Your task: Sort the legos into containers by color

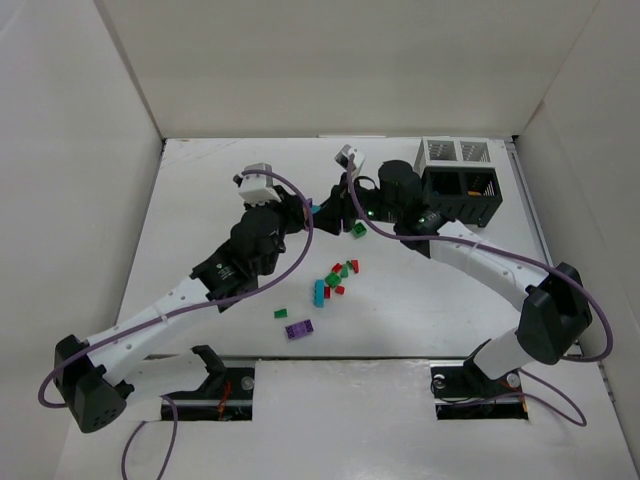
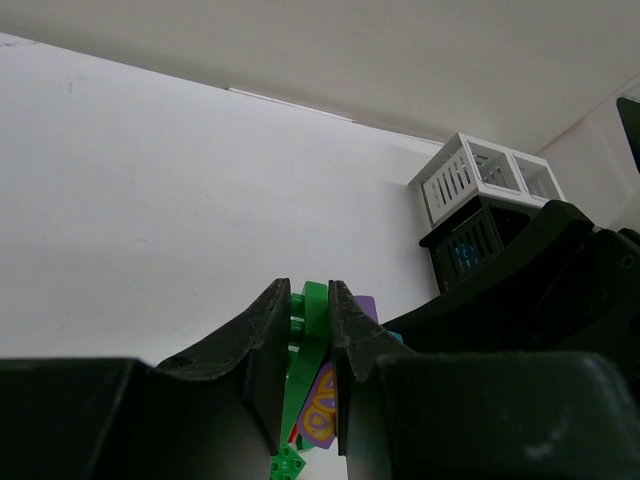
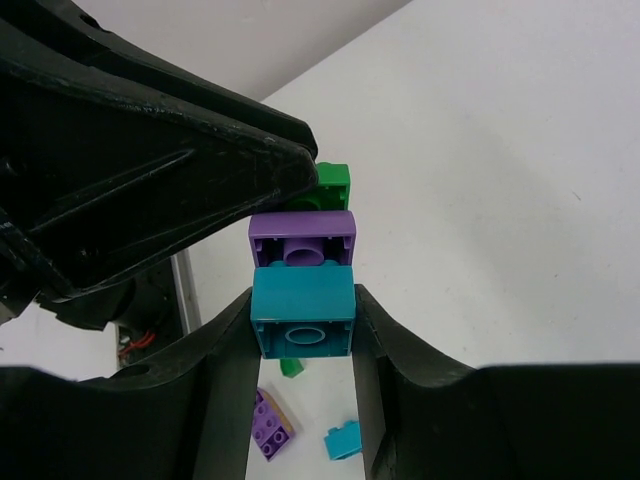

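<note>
My left gripper point(image 2: 308, 292) is shut on a green brick point(image 2: 316, 302), and a purple brick point(image 2: 366, 306) shows just behind it. My right gripper point(image 3: 303, 296) is shut on a teal brick point(image 3: 303, 318). A purple brick point(image 3: 302, 238) is stuck to its far end, with the green brick point(image 3: 336, 184) beyond that. In the top view both grippers, left point(image 1: 303, 213) and right point(image 1: 330, 205), meet above the table's middle. The containers, two white point(image 1: 457, 152) and two black point(image 1: 466, 196), stand at the back right. They also show in the left wrist view point(image 2: 478, 176).
Loose bricks lie on the table below the grippers: a green one point(image 1: 357, 230), a red and green cluster point(image 1: 340, 275), a teal one point(image 1: 319, 292), a small green one point(image 1: 281, 313) and a purple one point(image 1: 298, 328). White walls enclose the table.
</note>
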